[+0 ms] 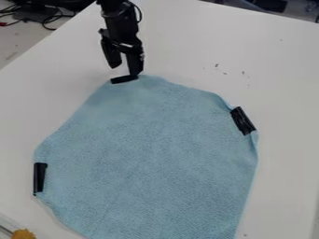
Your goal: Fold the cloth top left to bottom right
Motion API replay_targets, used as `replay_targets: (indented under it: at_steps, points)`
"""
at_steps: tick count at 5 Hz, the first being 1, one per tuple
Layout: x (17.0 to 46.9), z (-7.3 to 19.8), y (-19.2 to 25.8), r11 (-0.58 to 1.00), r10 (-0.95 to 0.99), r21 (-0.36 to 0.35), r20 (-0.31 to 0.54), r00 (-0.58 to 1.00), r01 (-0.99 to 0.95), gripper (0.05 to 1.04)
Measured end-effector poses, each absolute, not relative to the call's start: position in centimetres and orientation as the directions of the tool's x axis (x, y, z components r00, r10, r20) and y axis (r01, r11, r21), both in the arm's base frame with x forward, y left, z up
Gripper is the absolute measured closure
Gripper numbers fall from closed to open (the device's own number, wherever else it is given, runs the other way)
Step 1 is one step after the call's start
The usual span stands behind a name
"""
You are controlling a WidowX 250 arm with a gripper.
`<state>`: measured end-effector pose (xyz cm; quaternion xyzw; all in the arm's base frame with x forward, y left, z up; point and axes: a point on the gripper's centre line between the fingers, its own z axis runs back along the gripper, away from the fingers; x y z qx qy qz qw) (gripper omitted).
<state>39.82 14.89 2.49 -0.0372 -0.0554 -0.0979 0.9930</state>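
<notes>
Where pincer (124,70) hangs, nubby blue cloth (152,163) lies flat, blunt-cornered.

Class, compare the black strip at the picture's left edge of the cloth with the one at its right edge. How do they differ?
The left strip stands nearly upright in the picture; the right strip slants down to the right. The left strip looks narrow, the right strip broader. Both are black, oblong and set at the edge of the blue cloth.

I see the black gripper (126,70), fingers parted, at twelve o'clock of the blue cloth (149,158), dark strips (243,121) at twelve, two and nine
</notes>
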Motion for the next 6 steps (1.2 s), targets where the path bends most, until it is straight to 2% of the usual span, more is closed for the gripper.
replay_targets:
  at_steps: [1, 2, 4, 5, 6]
  points:
    - [38.9, 2.0, 14.4, 0.980, -0.168, -0.086, 0.103, 0.980, 0.177, 0.083]
    - [39.5, 2.1, 14.5, 0.981, -0.169, -0.073, 0.144, 0.975, 0.181, 0.083]
    - [40.1, 1.0, 14.7, 0.979, -0.176, -0.077, 0.141, 0.974, 0.188, 0.083]
    - [40.6, 0.9, 14.9, 0.979, -0.178, -0.069, 0.154, 0.972, 0.190, 0.137]
    - [40.8, 0.9, 15.0, 0.982, -0.169, -0.059, 0.168, 0.971, 0.181, 0.419]
